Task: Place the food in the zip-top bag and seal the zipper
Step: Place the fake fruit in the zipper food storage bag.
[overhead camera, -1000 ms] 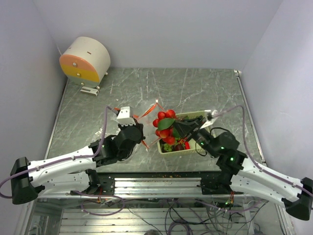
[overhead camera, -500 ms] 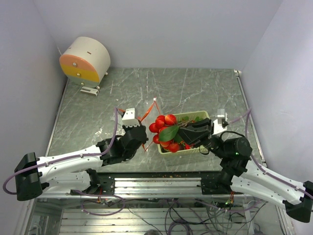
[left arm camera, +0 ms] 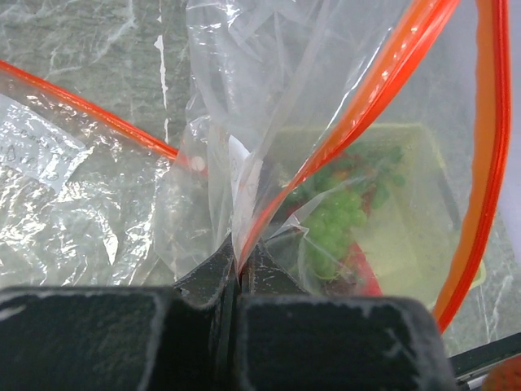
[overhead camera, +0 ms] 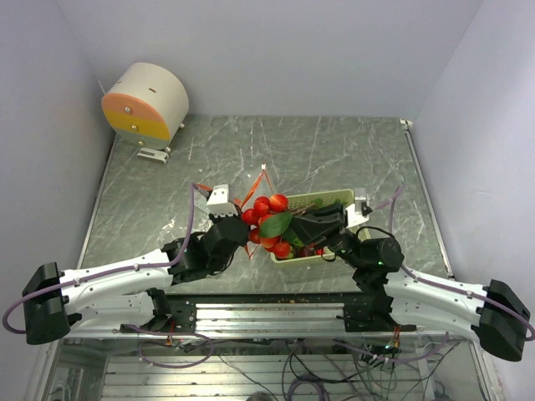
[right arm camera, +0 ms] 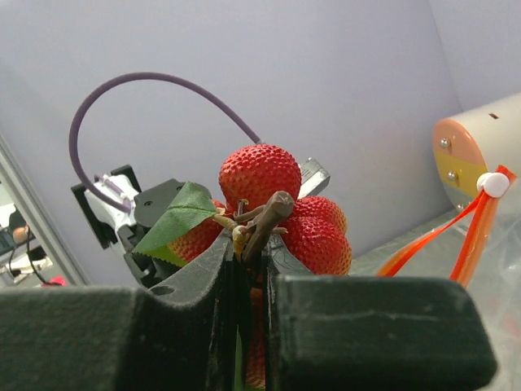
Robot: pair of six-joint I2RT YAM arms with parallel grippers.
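Standing at the near edge, I watched the left tool (left arm camera: 241, 262) stay closed on the rim of the zip-top bag (left arm camera: 98, 204), pinching the clear film and its orange-red zipper (left arm camera: 383, 90) together and holding the mouth lifted above the tabletop (overhead camera: 334, 150). Over the last second that arm had hardly shifted. The zipper looped wide and unjoined, so the mouth stood open towards the right.

The real change was beside it. The cluster of red lychees (overhead camera: 266, 219), with its green leaf, had travelled leftward from above the left end of the pale green basket (overhead camera: 334, 199) to just beside the raised bag mouth. The right tool (right arm camera: 248, 252) was clamped on the cluster's brown stem, carrying it clear of the basket.

That put this piece, as I judged it, close to going in. Green grapes (left arm camera: 334, 224) and other pieces lay in the basket, seen through the film, so much of the filling and all of the sealing looked yet to be done.
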